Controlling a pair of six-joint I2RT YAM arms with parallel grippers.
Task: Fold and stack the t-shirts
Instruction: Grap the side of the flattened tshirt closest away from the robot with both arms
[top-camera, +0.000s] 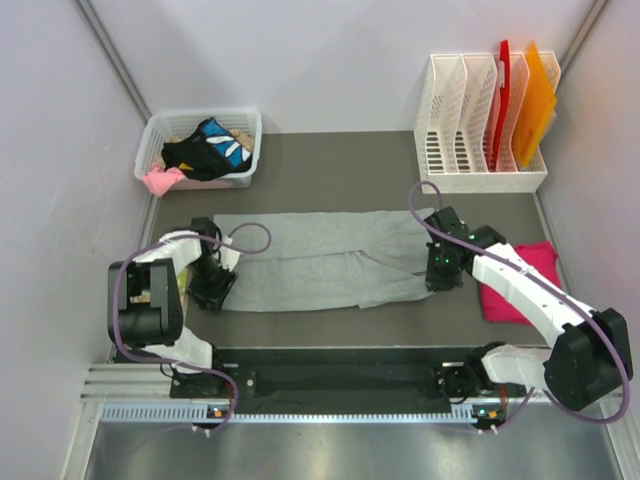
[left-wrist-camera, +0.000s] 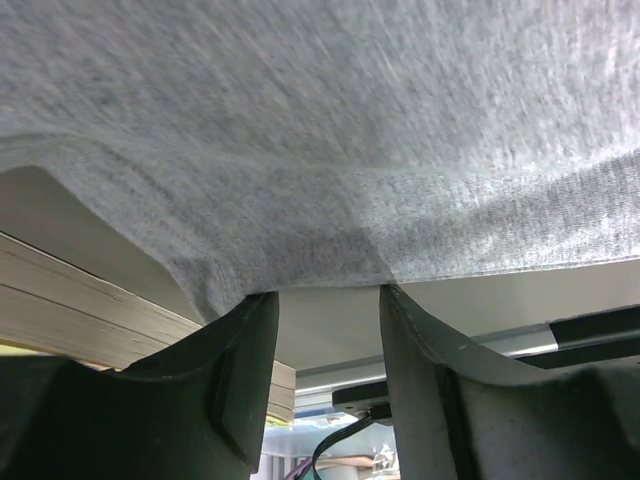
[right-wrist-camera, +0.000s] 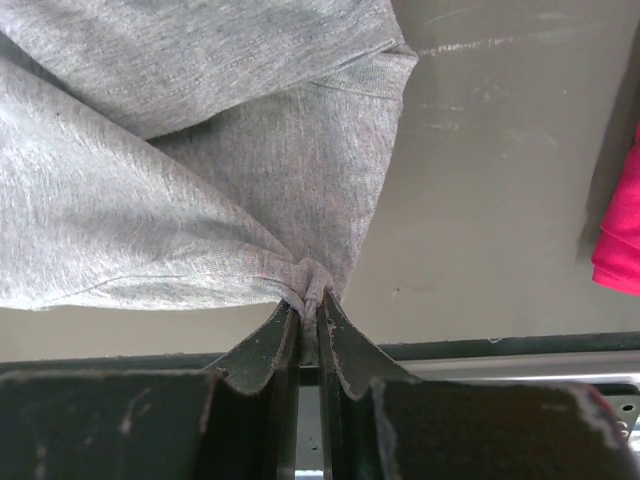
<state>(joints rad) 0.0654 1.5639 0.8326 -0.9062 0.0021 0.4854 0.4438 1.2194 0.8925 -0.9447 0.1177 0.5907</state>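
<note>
The light grey t-shirt (top-camera: 320, 258) lies folded into a long band across the middle of the table. My left gripper (top-camera: 212, 285) is at its left end with its jaws open. In the left wrist view the grey t-shirt (left-wrist-camera: 320, 150) has its hem lying just past the left gripper (left-wrist-camera: 330, 295), and bare table shows between the fingers. My right gripper (top-camera: 443, 278) is at the shirt's near right corner. There the right gripper (right-wrist-camera: 312, 305) is shut on a bunched pinch of the grey t-shirt (right-wrist-camera: 150, 200). The pink t-shirt (top-camera: 520, 285) lies folded to the right, its edge (right-wrist-camera: 620, 240) showing.
A white basket (top-camera: 205, 114) of mixed clothes stands at the back left. A white file rack (top-camera: 480, 150) at the back right holds a red folder (top-camera: 503, 90) and an orange folder (top-camera: 537, 100). Walls close in both sides.
</note>
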